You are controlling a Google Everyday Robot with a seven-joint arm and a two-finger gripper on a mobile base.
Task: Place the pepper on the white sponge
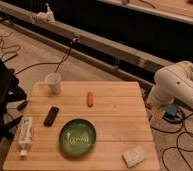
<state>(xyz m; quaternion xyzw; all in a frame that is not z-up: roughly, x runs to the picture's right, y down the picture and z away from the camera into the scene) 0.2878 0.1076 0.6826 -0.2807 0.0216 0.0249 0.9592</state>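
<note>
One pepper (90,99) is laid on the surface (121,112), its long axis run from near edge to far. It is well apart from the one white sponge (134,156) at the near right corner. The gripper (163,112) is beside the right edge; its state cannot be told. One green plate (77,137) is counted.

warm, dim amber light tints the whole scene. the desk (117,112) top is the best-lit surface, evenly lit from above, with only faint, soft shadows under what stands on it. the green plate (77,136) near the front edge carries a small pale glare at its middle. beyond the far edge the background sinks into near-black, and dark shapes crowd the left edge. the white arm (177,82) off the right edge catches bright light, while the gripper (166,113) hangs in shade beneath it, beside that edge.
</note>
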